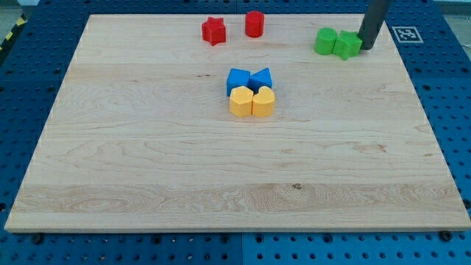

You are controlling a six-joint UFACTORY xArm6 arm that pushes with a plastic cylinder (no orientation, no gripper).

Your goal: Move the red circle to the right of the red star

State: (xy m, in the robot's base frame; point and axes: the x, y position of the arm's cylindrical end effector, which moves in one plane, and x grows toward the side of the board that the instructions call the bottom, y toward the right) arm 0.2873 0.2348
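We are working with no jaws at all, only a bare rod, so nothing is being grasped; my tip (365, 48) is sitting at the view's top right, touching the right side of the two green blocks (337, 43). The red circle (255, 24) is standing well to the tip's left, already just right of the red star (213, 31). We are judging the risk as this: sweeping leftward could drag the green blocks into the circle
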